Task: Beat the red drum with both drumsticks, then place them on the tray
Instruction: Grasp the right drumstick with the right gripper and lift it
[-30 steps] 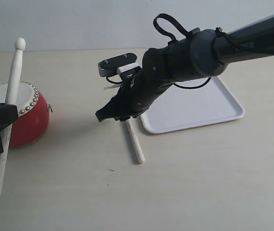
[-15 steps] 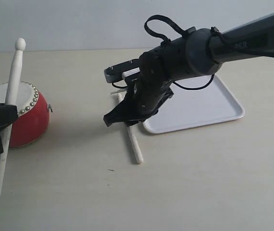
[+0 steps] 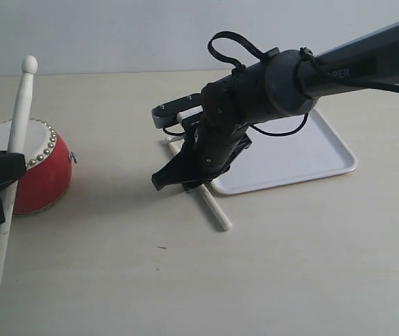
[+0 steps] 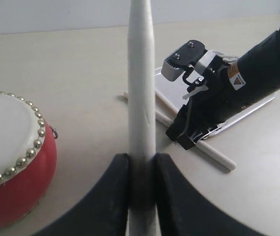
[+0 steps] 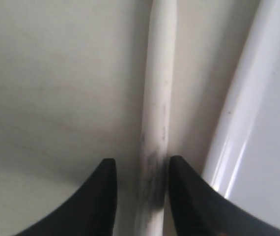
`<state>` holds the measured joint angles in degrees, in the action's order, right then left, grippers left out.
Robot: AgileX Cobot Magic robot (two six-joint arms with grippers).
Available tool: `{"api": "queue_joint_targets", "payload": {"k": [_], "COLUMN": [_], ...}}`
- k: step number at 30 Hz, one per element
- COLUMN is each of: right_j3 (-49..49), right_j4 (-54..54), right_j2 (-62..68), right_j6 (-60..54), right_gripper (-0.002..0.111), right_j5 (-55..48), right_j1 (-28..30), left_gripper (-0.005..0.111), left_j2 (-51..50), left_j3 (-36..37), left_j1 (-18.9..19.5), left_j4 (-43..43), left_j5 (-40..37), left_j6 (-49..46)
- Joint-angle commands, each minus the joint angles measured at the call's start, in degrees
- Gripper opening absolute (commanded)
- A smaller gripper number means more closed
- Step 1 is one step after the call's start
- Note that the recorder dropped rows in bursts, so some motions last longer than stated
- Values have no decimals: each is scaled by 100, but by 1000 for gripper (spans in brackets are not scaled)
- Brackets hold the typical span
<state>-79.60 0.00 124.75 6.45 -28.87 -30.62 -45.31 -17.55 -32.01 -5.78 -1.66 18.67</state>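
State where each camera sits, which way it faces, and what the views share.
Exterior: off the arms, looking down slantwise over the table at red drum and tray; left gripper and right gripper show.
Left wrist: on the left arm, looking past the left gripper, shut on the held drumstick, toward the red drum.
Right wrist: on the right arm, looking down past the open right gripper astride the lying drumstick.
Shared: all three show the lying drumstick and tray.
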Motion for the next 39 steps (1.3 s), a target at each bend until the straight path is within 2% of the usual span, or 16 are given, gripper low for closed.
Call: {"api": "queue_joint_targets", "payload": {"k": [1, 9, 16, 21, 33, 36, 39], "right_j3": [-29, -29, -29, -29, -29, -29, -29], "right_j4": [0, 0, 140, 1023, 1890, 2138, 2214], "right_j2": [12, 12, -36, -469, -1566, -1683, -1743], "right_j6": [-63, -94, -323, -1262, -2623, -3078, -3387], "right_gripper": [25, 0, 0, 0, 0, 0, 0], "right_j5": [-3, -13, -13, -123, -734, -784, -784], "right_j1": [-4, -4, -4, -4, -4, -4, -4], "left_gripper": [0, 0, 0, 0, 0, 0, 0], "left_j2": [-3, -3, -3, -3, -3, -3, -3], "left_j3": [18, 18, 18, 18, -39, -291, -716], "left_j1": [-8, -8, -8, -8, -8, -8, 4], "left_j4": [-3, -3, -3, -3, -3, -3, -3], "left_j5": [5, -37, -71, 23, 426, 234, -308], "left_j6": [-4, -4, -15, -12, -12, -29, -173]}}
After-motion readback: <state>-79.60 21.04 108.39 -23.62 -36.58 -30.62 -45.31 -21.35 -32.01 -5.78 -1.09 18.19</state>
